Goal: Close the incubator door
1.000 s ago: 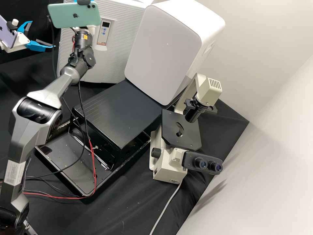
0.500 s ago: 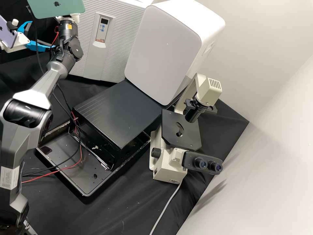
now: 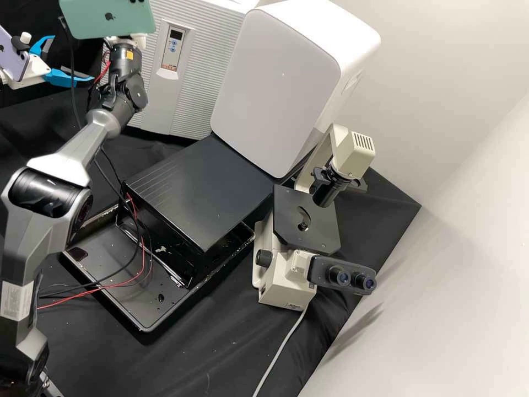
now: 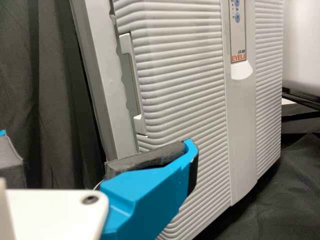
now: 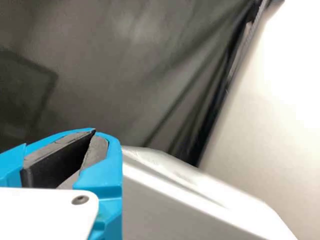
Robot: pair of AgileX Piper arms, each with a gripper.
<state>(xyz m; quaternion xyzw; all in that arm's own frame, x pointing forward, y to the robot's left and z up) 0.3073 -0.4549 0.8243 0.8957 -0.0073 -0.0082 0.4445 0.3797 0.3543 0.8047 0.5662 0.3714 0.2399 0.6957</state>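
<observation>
High view: we've L pincer (image 3: 71,58) apart, far left. R wrist: R pincer (image 3: 138,41) together. L wrist: incubator door (image 4: 182,75), handle (image 4: 135,82).

Black cloth (image 3: 231,342) covers the laboratory bench, falling in loose folds. At the back stands an incubator (image 3: 201,66) with a horizontally ribbed, pale grey front. Nearer, a shallow black tray (image 3: 107,295) lies at a slant, wet with droplets. To its right sits a beige inverted microscope (image 3: 275,289), its grey cable (image 3: 282,347) trailing across the cloth.
</observation>
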